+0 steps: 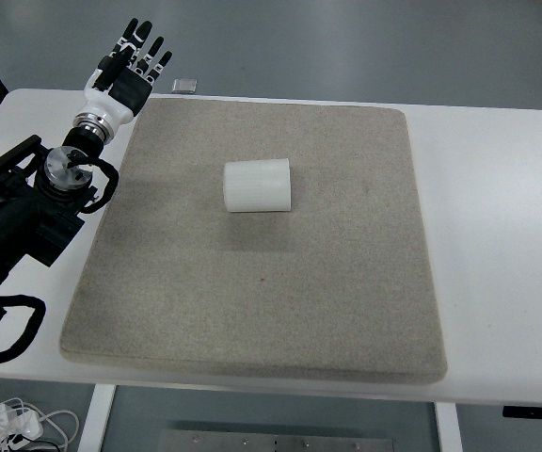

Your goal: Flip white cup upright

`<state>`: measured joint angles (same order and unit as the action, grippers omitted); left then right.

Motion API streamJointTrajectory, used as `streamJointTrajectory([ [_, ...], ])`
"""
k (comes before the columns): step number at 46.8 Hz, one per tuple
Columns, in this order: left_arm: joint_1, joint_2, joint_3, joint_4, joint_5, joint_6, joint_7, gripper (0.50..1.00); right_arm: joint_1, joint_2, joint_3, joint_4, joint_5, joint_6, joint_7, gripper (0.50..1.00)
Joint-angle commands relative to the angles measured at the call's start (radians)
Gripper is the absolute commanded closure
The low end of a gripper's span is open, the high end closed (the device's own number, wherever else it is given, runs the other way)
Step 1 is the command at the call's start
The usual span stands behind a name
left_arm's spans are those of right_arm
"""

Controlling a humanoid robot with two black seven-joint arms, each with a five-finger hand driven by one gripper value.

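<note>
A: White table (497, 235), grey felt mat (252, 311) covering most of it. Cables (12, 421) at the near left, below the edge.

B: Cup?

A: White cup (258, 185) on its side, mid-mat toward the far half, nothing touching it.

B: Hand?

A: Left hand (130, 68) at the far-left mat corner, fingers spread, empty, well apart from the cup. Small grey object (184, 87) just beyond.

Left arm reaching in from the left edge; left robot hand (132, 64) raised, fingers spread, empty
</note>
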<state>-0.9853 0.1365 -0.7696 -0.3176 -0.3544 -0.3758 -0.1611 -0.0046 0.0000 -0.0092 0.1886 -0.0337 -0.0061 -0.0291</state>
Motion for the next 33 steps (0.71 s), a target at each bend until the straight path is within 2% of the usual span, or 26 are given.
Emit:
streamJointTrajectory([
  [1,0.000,0.000,0.000,0.000,-0.001,0.000,0.000,0.506,0.000,0.000,0.000,0.002,0.000,0.000,0.000,0.548],
  [33,-0.013,0.009,0.001,0.012,0.000,0.000,0.000,0.506,0.000,0.000,0.000,0.000,0.000,0.000,0.000,0.548],
])
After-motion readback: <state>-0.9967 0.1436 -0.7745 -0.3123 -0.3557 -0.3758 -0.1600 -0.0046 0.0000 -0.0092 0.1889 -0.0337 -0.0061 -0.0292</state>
